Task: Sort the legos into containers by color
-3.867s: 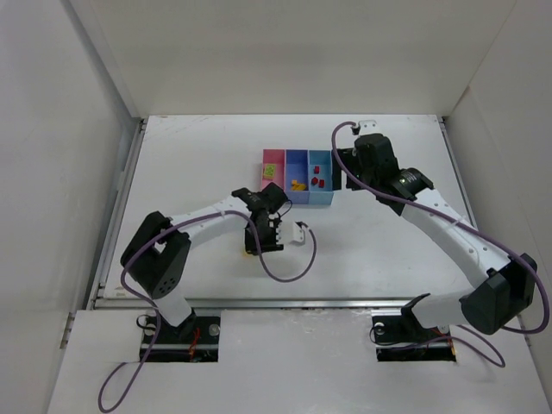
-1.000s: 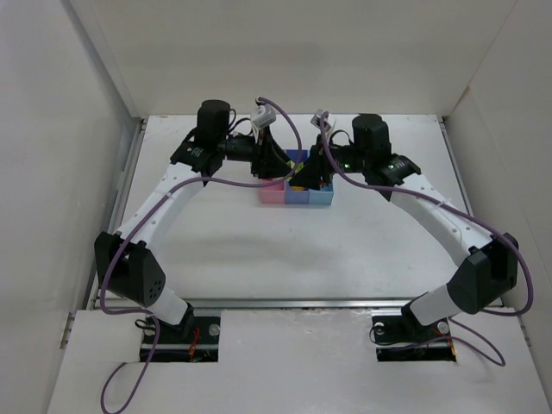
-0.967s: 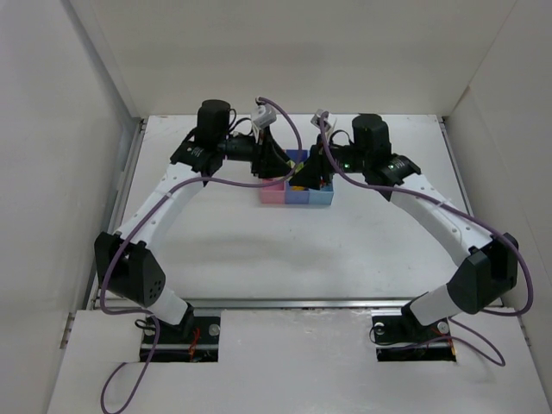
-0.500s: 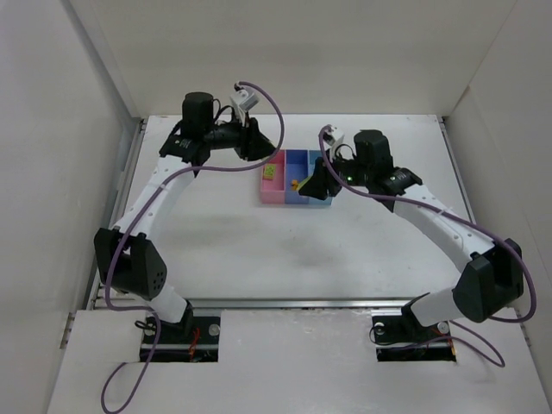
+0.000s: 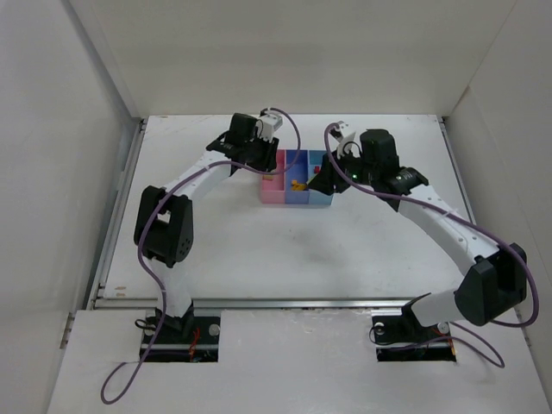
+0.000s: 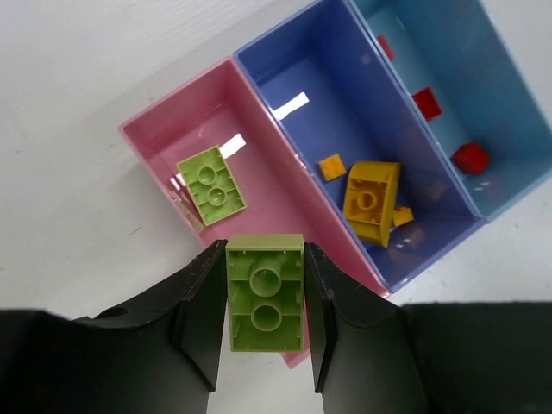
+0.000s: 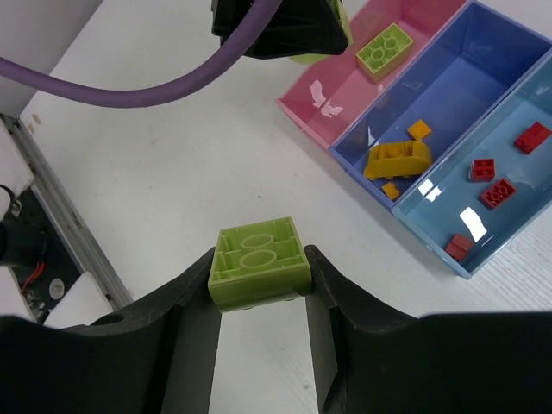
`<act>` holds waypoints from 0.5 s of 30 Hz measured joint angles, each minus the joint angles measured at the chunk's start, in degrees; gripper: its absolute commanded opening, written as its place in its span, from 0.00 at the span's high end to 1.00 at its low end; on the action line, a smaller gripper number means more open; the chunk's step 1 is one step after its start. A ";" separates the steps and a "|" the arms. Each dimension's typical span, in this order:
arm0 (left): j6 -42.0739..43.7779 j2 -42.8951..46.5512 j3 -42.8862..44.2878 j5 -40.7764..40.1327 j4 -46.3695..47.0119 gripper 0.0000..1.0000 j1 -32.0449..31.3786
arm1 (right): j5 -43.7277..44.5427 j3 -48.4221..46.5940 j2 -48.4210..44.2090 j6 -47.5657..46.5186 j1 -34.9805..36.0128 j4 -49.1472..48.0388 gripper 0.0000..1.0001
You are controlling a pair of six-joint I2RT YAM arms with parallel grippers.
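Observation:
My left gripper (image 6: 264, 250) is shut on a lime green lego (image 6: 265, 297), held above the near end of the pink bin (image 6: 276, 203). Another green lego (image 6: 211, 184) lies inside that bin. The medium blue bin (image 6: 328, 103) holds yellow-orange legos (image 6: 371, 200). Red legos (image 6: 471, 158) lie in the light blue bin (image 6: 457, 60). My right gripper (image 7: 259, 254) is shut on a second lime green lego (image 7: 257, 259), above bare table beside the containers (image 5: 297, 191). In the top view the left gripper (image 5: 266, 164) is over the pink bin and the right gripper (image 5: 321, 179) over the row's right end.
White walls enclose the white table (image 5: 345, 250) at the back and sides. The left arm's purple cable (image 7: 129, 86) and black wrist (image 7: 280, 26) cross the top of the right wrist view, close to the pink bin (image 7: 341, 82).
A few seconds ago the left gripper was in front of the bins; it has swung back over the pink bin. The right gripper has shifted only slightly.

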State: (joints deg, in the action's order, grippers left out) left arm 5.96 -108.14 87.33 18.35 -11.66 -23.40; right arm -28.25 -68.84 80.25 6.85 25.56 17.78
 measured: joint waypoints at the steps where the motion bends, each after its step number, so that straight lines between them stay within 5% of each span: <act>1: 0.00 -0.33 0.00 -0.94 0.02 0.79 -0.02 | 0.13 0.00 -0.11 -0.04 -0.07 0.04 1.00; 10: -3.17 -2.73 0.02 -3.10 0.37 0.68 -0.02 | 0.79 -0.46 -0.28 -0.46 -0.11 0.85 1.00; 15: -5.20 -4.24 0.02 -2.25 0.87 0.49 -0.17 | 0.85 -1.20 -0.28 -1.25 -0.11 2.12 1.00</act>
State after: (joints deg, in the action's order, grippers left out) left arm 0.75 -112.38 87.35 16.10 -10.79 -23.57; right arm -27.40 -70.04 79.96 5.61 25.45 19.90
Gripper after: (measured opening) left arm 0.418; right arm 0.448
